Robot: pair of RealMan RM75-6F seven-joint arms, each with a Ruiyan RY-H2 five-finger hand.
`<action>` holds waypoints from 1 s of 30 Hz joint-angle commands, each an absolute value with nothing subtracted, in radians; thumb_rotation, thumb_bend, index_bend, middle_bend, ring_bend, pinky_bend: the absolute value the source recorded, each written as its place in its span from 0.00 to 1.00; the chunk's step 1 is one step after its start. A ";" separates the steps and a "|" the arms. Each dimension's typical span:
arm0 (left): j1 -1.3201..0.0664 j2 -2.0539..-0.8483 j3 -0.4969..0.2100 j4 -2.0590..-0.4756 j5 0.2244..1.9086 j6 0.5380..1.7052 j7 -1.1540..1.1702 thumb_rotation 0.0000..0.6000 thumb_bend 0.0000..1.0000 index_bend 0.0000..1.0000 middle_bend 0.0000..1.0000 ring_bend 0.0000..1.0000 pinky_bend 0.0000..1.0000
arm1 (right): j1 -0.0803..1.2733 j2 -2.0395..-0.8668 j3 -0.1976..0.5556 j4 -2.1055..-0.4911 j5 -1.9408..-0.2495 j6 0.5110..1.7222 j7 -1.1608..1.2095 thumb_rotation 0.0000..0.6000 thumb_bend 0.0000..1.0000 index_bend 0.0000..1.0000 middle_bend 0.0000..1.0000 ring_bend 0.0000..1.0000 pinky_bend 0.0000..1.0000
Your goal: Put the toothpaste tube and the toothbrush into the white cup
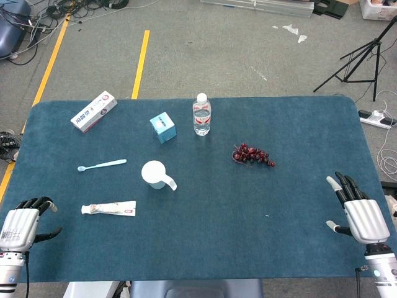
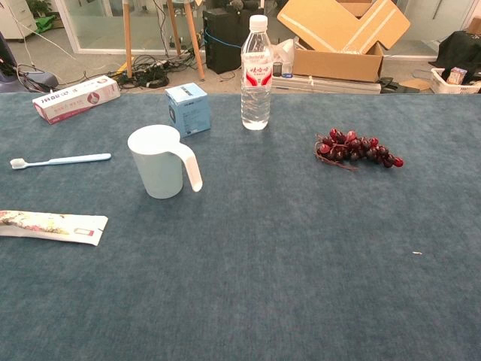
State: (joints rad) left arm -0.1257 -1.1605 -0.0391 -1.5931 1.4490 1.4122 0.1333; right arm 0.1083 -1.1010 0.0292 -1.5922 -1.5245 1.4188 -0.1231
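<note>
Nothing has yet been picked up. The toothpaste tube [image 1: 108,209] is laid flat near the front left of the blue surface [image 1: 205,248], its cap end pointing toward the left edge, and the toothbrush [image 1: 102,165] is laid flat a little further back, its head toward the left. Both are set just to the left of the white cup [image 1: 155,173], probably so that they can be reached by the left arm without crossing the body.

The cup is stood upright with its mouth up and its handle turned toward the front right, away from the tube and brush, so the open rim is left free on the side from which they would be brought. In the chest view the inside of the cup [image 2: 156,162] cannot be seen, but from above it appears to hold nothing.

The left hand [image 1: 22,226] is held at the front left corner, close to the tube, with its fingers curled inward; nothing is seen in it, though the palm side is hidden. The right hand [image 1: 360,214] is held at the front right edge, well apart from the task's things, its fingers stretched out and spread, holding nothing.

Further back are placed a long toothpaste box [image 1: 93,111], a small blue box [image 1: 163,127] and a capped water bottle [image 1: 201,115], which is stood upright and looks partly filled. A bunch of dark red grapes [image 1: 252,155] is laid to the right of the cup.
</note>
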 commanded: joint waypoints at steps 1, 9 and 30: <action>-0.126 -1.160 -0.034 -1.592 1.459 1.410 0.104 1.00 0.00 0.47 0.36 0.33 0.35 | 0.110 -1.102 0.026 -1.594 -1.528 1.416 -0.130 1.00 0.00 0.00 0.00 0.04 0.39; -0.116 -1.159 -0.032 -1.595 1.463 1.433 0.133 1.00 0.00 0.48 0.37 0.33 0.35 | 0.122 -1.096 0.028 -1.597 -1.520 1.391 -0.117 1.00 0.00 0.00 0.00 0.04 0.39; -0.191 -1.165 -0.015 -1.631 1.530 1.335 0.082 1.00 0.00 0.20 0.00 0.00 0.04 | 0.112 -1.081 0.035 -1.605 -1.514 1.415 -0.084 1.00 0.00 0.00 0.00 0.04 0.39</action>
State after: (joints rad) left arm -0.1735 -1.1657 -0.0083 -1.6162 1.5416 1.3594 0.0660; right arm 0.1123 -1.0809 0.0350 -1.6054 -1.5144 1.4152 -0.0843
